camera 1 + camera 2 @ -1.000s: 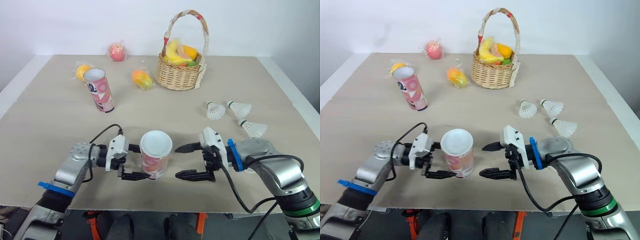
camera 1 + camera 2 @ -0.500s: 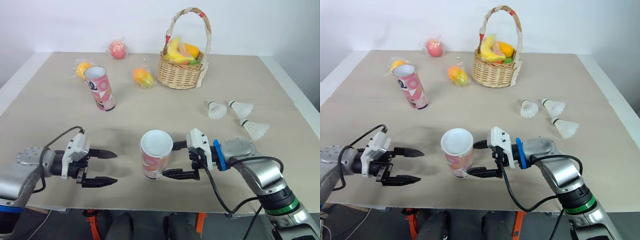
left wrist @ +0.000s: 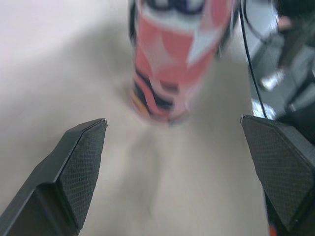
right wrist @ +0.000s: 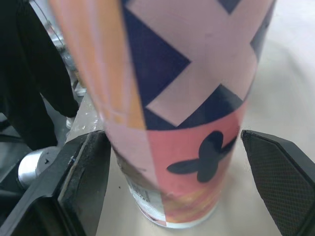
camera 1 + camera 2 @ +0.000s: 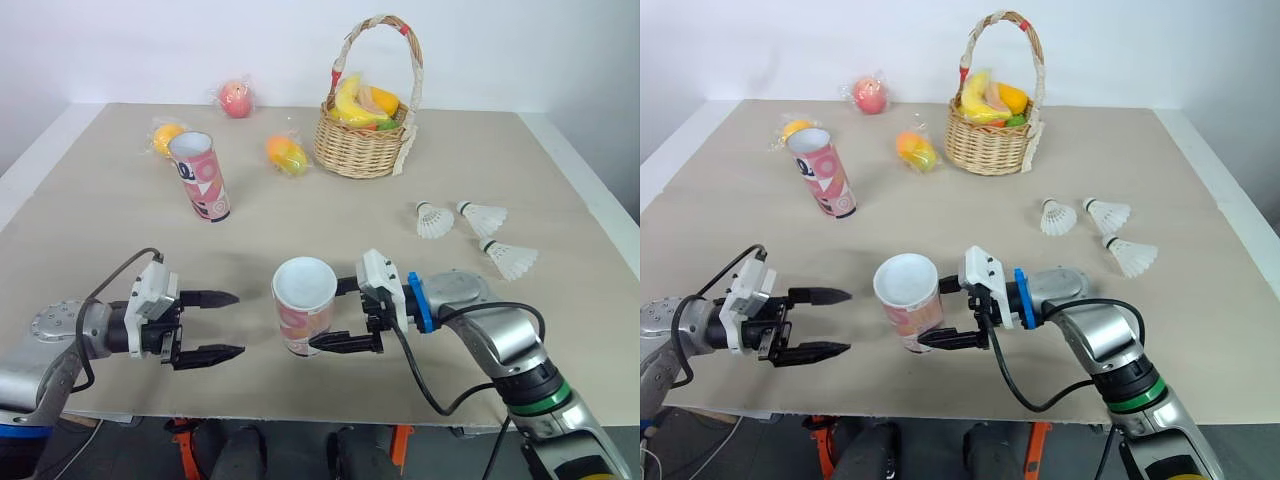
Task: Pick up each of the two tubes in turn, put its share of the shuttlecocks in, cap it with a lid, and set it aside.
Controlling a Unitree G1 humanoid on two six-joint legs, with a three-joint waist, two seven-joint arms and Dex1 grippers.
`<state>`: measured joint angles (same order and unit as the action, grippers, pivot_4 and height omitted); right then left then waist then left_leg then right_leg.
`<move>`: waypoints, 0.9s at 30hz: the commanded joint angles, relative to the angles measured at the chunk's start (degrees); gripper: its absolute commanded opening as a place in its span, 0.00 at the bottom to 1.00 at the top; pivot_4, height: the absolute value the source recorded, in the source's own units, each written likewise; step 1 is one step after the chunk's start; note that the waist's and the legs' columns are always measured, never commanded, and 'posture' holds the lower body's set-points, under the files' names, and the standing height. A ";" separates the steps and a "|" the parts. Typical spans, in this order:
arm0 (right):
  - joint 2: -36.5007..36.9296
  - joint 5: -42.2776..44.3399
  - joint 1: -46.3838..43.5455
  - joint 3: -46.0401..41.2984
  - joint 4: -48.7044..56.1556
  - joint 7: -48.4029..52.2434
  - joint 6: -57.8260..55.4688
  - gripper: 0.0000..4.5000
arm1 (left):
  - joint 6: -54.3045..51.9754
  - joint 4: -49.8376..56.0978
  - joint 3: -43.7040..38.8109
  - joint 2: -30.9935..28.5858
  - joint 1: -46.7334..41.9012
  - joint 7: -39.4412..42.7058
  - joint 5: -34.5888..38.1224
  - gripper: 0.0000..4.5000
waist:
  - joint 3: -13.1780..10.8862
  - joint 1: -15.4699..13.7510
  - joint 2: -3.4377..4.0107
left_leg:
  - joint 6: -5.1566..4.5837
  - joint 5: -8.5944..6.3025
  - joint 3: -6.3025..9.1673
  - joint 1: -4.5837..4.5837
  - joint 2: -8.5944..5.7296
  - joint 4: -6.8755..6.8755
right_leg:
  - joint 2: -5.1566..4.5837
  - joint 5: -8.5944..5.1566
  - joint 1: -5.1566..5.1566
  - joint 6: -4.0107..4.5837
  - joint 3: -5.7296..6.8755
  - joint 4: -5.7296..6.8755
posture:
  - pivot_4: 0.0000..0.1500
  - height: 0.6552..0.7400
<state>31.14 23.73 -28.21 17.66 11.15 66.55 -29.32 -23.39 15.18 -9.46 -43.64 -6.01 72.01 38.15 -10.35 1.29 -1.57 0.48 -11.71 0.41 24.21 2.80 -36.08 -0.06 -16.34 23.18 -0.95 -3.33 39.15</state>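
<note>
Left eye view, front-left corner of the counter [image 5: 100, 240]: left end effector [image 5: 240, 323] spread wide, gripping nothing, pointed at the near tube [image 5: 303, 318] but short of it, not touching. Further back toward the left edge, second tube [image 5: 200, 178] upright with a slight lean, mouth open, untouched. Near tube close to the front edge, about midway along it, standing capped with a white lid and seemingly tipped a little. Right end effector [image 5: 326, 316] wide open around that tube, one finger behind it and one in front. In the right wrist view, both fingers against or nearly against the wall but still open, so no grip yet. Toward the right edge, three shuttlecocks [image 5: 480, 216] lying loose, well apart from both tubes.

Main hazard, judged from this: uneven closing. If one finger meets the wall before the other, likely a sideways push before any squeeze. Enough, perhaps, to slide or topple a light, tall tube and, so close to the front edge, possibly send it off the counter. Second hazard: a grip seemingly low on the body, leaving the mouth free to swing on lifting. Third: too hard a squeeze, denting the thin wall and spoiling the round mouth. Also worth watching: left end effector aimed at the same tube, liable to knock it or meet the right fingers on any advance.
</note>
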 commanded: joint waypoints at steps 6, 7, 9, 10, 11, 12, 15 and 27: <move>-1.89 -0.42 -1.61 0.32 -1.35 1.58 2.63 1.00 | 2.14 0.69 -1.62 0.93 -2.48 -1.82 1.53 1.00 | 0.00 0.01 0.00 | 0.00 0.00 -0.03 0.00 0.03 -0.15 | 0.03 0.13 -0.02 -0.04 -0.04 0.01 | 1.00 1.00; -2.04 -0.35 -1.67 0.18 -1.46 1.57 2.65 1.00 | 2.20 0.74 -1.57 1.00 -2.68 -1.88 1.61 1.00 | 0.00 0.01 0.00 | 0.00 0.00 -0.04 0.01 0.04 -0.18 | 0.05 0.15 -0.02 -0.04 -0.04 0.01 | 1.00 1.00; -2.18 -0.34 -1.91 -0.05 -1.75 1.47 2.68 1.00 | 2.20 0.93 -1.23 1.19 -3.65 -2.10 1.57 1.00 | 0.00 0.01 0.00 | 0.01 0.01 -0.03 0.01 0.08 -0.24 | 0.10 0.19 -0.04 -0.04 -0.04 0.01 | 1.00 1.00; -2.25 -0.32 -2.01 -0.18 -1.89 1.44 2.74 1.00 | 2.08 1.02 -0.96 1.33 -4.26 -2.17 1.58 1.00 | 0.00 0.01 0.00 | 0.02 0.01 -0.02 0.01 0.10 -0.25 | 0.12 0.22 -0.05 -0.04 -0.04 0.01 | 1.00 1.00; -2.33 -0.23 -2.15 -0.40 -1.95 1.33 2.67 1.00 | 2.12 1.09 -0.54 1.63 -5.15 -2.29 1.42 1.00 | 0.00 0.00 0.00 | 0.04 0.02 -0.02 0.01 0.11 -0.26 | 0.13 0.24 -0.05 -0.05 -0.04 0.01 | 1.00 1.00; -2.38 -0.14 -2.25 -0.60 -1.91 1.24 2.61 1.00 | 2.03 1.11 -0.13 1.94 -5.96 -2.41 1.34 1.00 | 0.00 0.01 0.00 | 0.06 0.04 -0.02 0.01 0.11 -0.26 | 0.15 0.26 -0.05 -0.06 -0.04 0.01 | 1.00 1.00; -2.32 0.26 -2.40 -1.18 -1.71 1.11 2.32 1.00 | 2.01 0.90 1.09 2.98 -8.30 -2.54 0.99 1.00 | 0.00 0.00 0.00 | 0.09 0.06 -0.03 0.01 0.13 -0.30 | 0.19 0.33 -0.05 -0.09 -0.07 0.01 | 1.00 1.00; -1.20 1.36 -1.82 -3.74 -0.10 -0.52 0.21 0.71 | 2.48 -2.20 5.68 6.00 -14.78 -1.75 -0.22 1.00 | 0.00 0.00 0.00 | 0.10 0.06 -0.05 0.02 0.16 -0.35 | 0.25 0.38 -0.05 -0.09 -0.13 0.02 | 1.00 1.00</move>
<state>29.34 23.44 -29.70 16.03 8.39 66.06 -29.04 -22.24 12.77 -4.03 -37.86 -19.40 69.89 38.10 -10.35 1.28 -1.57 0.58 -11.65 0.36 24.24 2.96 -36.44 0.19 -15.96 23.13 -1.04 -3.46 39.17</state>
